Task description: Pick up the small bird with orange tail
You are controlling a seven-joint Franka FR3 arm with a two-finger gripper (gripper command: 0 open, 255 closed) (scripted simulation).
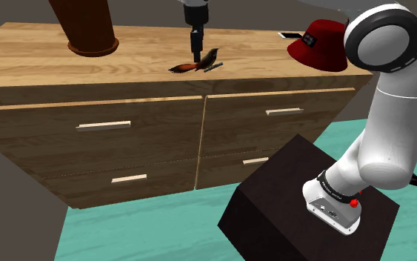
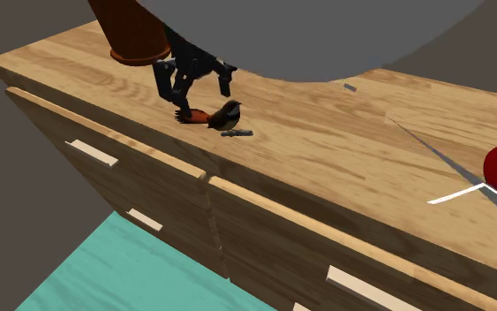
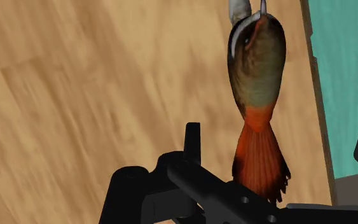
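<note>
A small brown bird (image 2: 226, 113) with an orange tail (image 2: 193, 115) stands on a short grey twig near the front edge of the wooden dresser top (image 2: 343, 150). In the shoulder view the bird (image 1: 203, 61) sits just under my black gripper (image 1: 195, 53). My gripper (image 2: 193, 88) hangs open right above the tail, one finger on each side. In the wrist view the bird (image 3: 257, 63) stretches away from my gripper (image 3: 279, 141), and its orange tail (image 3: 258, 159) lies between the parted fingers (image 3: 192, 137) without being clasped.
A tall brown vase (image 1: 88, 30) stands on the dresser behind the bird, toward the shoulder view's left. A red hat (image 1: 320, 46) and a white phone (image 1: 288, 35) lie at the right end. Dresser drawers (image 1: 103, 126) face a teal floor (image 1: 162, 230).
</note>
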